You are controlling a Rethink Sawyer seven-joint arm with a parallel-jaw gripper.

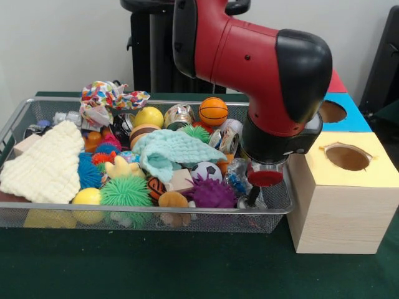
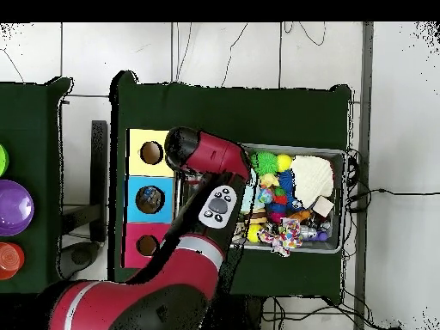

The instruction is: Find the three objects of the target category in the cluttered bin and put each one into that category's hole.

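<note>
The wire mesh bin (image 1: 124, 215) is full of toys and cloths; in the overhead view its rim (image 2: 343, 156) shows to the right of the arm. A crushed clear plastic bottle with a blue label (image 1: 236, 174) lies near the bin's right end. My gripper (image 1: 254, 198) reaches down into the bin just right of that bottle, close to the right wall. The arm hides it in the overhead view. The blue-surround hole (image 1: 332, 111) is behind the yellow box; from overhead it (image 2: 149, 199) sits between the yellow and red surrounds, with something pale inside.
A wooden box with the yellow-surround hole (image 1: 347, 157) stands against the bin's right end. The red surround (image 2: 147, 246) is beside the blue one. Shiny cans (image 1: 179, 115), balls, spiky toys, a mint cloth (image 1: 168, 149) and a cream cloth (image 1: 47, 165) fill the bin.
</note>
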